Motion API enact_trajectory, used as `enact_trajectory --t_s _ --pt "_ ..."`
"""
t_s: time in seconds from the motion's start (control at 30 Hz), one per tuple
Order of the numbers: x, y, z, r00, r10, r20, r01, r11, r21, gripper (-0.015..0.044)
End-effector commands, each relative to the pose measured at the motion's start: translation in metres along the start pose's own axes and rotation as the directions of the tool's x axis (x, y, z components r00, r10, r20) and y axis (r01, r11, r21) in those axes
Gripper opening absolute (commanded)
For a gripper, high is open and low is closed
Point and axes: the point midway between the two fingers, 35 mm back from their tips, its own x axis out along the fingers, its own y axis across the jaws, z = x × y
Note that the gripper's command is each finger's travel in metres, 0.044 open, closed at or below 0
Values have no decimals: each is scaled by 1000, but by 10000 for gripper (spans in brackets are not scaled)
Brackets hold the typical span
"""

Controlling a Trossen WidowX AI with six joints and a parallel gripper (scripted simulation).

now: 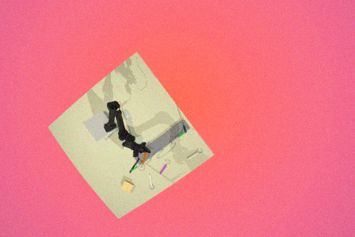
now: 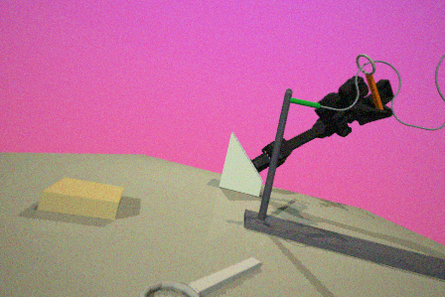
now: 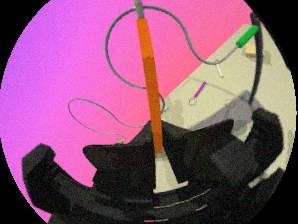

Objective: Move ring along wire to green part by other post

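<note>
My gripper (image 1: pixel 146 153) (image 2: pixel 381 107) (image 3: pixel 153 122) is shut on the lower end of the orange handle (image 1: pixel 144 158) (image 2: pixel 374 92) (image 3: pixel 149 65), which stands nearly upright in the exterior view. The grey ring (image 2: pixel 358 63) is at its top, around the thin grey wire (image 2: pixel 399 82) (image 3: pixel 106 50) near the top of a loop. In the wrist view the ring is mostly out of frame. The near green part (image 1: pixel 134 168) (image 2: pixel 305 103) (image 3: pixel 247 36) joins the near post (image 2: pixel 278 152) (image 3: pixel 259 60). The far green part (image 1: pixel 181 134) (image 3: pixel 121 143) is beside the far post (image 1: pixel 185 128).
The wire curves close past the gripper in the exterior view; the gap is unclear. A dark base bar (image 1: pixel 164 139) (image 2: pixel 348 248) carries the posts. A yellow block (image 1: pixel 127 186) (image 2: pixel 81 199), a purple stick (image 1: pixel 163 169) (image 3: pixel 200 90), white ringed sticks (image 1: pixel 194 154) (image 2: pixel 225 276) and a pale panel (image 1: pixel 94 126) (image 2: pixel 238 172) are around.
</note>
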Motion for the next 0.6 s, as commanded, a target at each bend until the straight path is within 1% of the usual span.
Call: enact_trajectory --t_s 0.0,0.27,0.57 --pt "0 5 1 999 43 16 -44 996 77 -150" --pt "1 15 2 992 121 47 -129 967 219 -150" --pt "0 27 6 975 202 94 -223 902 369 -150"
